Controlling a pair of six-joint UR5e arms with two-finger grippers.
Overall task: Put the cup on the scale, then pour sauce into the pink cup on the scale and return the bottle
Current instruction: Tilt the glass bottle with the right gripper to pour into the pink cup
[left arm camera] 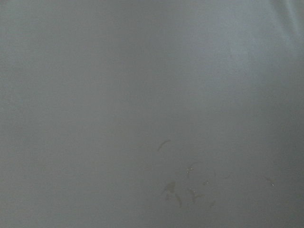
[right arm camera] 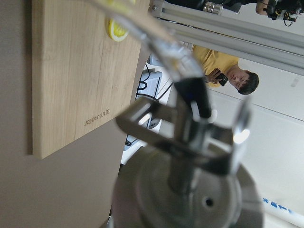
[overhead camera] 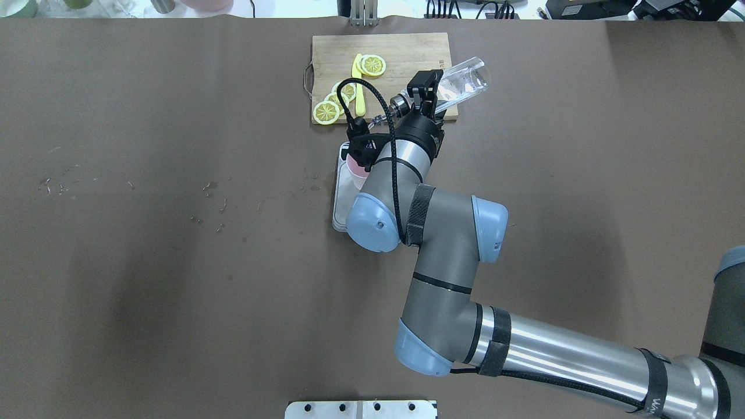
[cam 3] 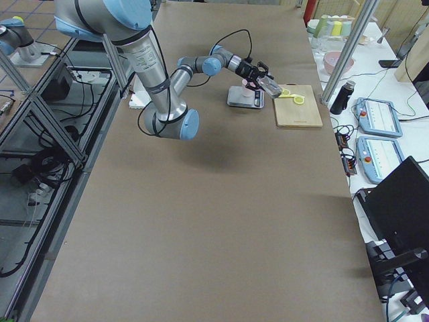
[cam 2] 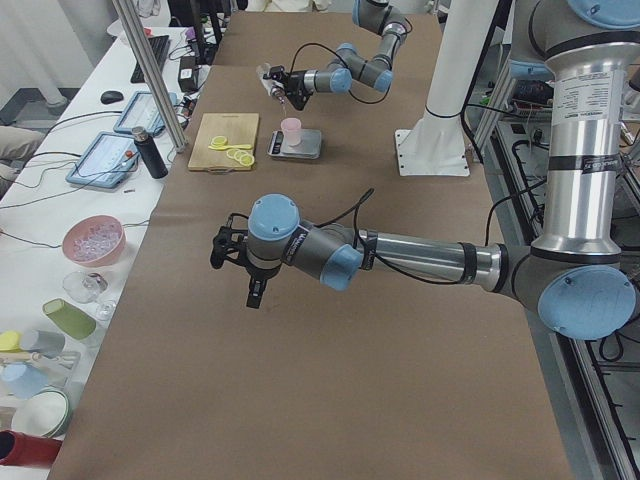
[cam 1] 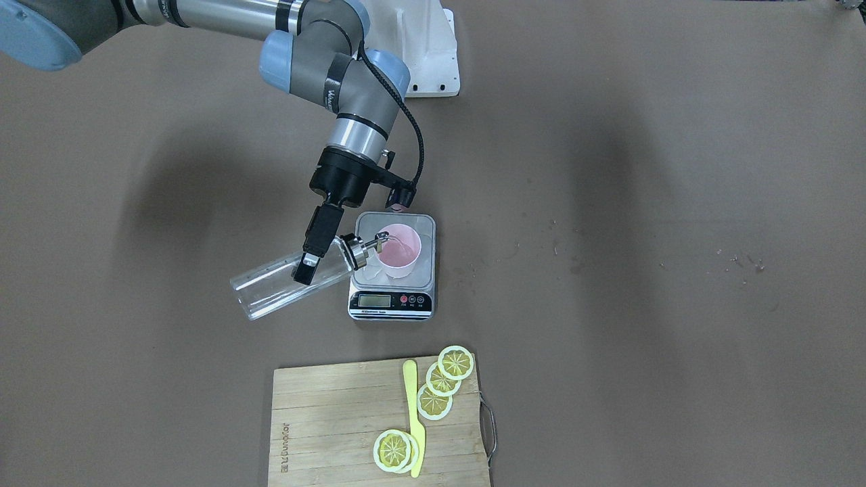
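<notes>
In the front view my right arm comes in from 11 o'clock with the wrist bent down. My right gripper (cam 1: pixel 308 260) is clamped across the bottle (cam 1: pixel 270 289), which is tipped nearly flat, base toward 8 o'clock and spout over the 9 o'clock rim of the cup (cam 1: pixel 399 251). The cup stands on the scale (cam 1: pixel 424 272). My left gripper (cam 2: pixel 252 292) hangs over the table (cam 2: pixel 300 400), well apart from them; its jaws stand wide open.

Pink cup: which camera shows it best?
Front-facing view: the small pale pink tapered cup looks big, inside visible. Overhead, the right arm hides most of it; side views show it tiny; wrist cameras miss it.
</notes>
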